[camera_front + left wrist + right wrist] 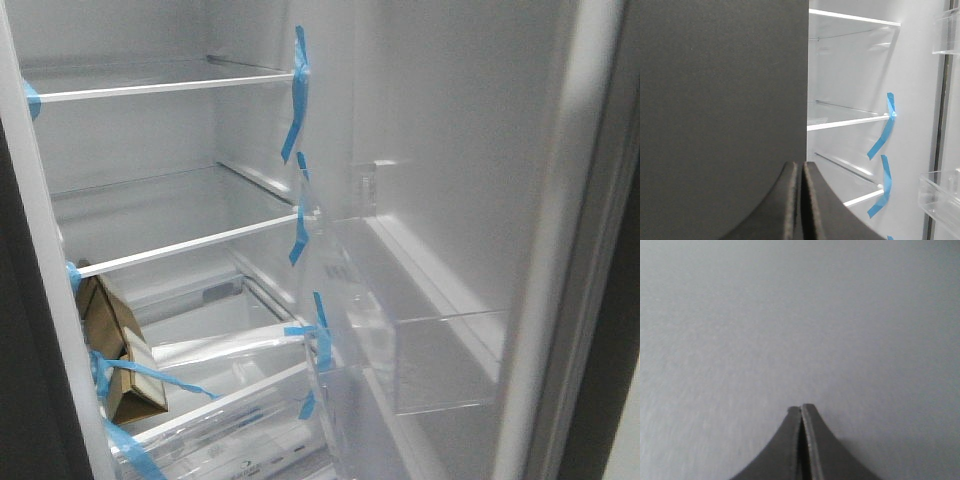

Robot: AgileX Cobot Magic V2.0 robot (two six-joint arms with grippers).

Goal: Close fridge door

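Facing into an open fridge: finds the fridge door (pixel 470 200) swung out at 3 o'clock in the front view, white inner lining turned toward the camera, a clear door bin (pixel 430 360) jutting from it at about 5 o'clock. Judges the task barely begun, given so wide an opening.

Sees strips of blue tape (pixel 297 90) at the shelf (pixel 160 88) ends and across the lower drawers, probably there to keep loose parts from sliding when the door swings. Notes a brown cardboard box (pixel 115 340) lying at 8 o'clock, well inside the cabinet and so out of the door's way.

Shows the right gripper (pixel 801 410) with jaws pressed together, empty, pointed at a flat pale grey surface (pixel 800 315); likely the door's outer face, with the closed tips suited to pushing, though cannot tell whether touching. Shows the left gripper (pixel 801 170) likewise with jaws shut on nothing, beside a dark grey panel (pixel 720 100) at 9 o'clock, apparently idle.

Reads no brand or label; makes out only faint print on the lowest drawer front (pixel 245 462), too blurred to read.
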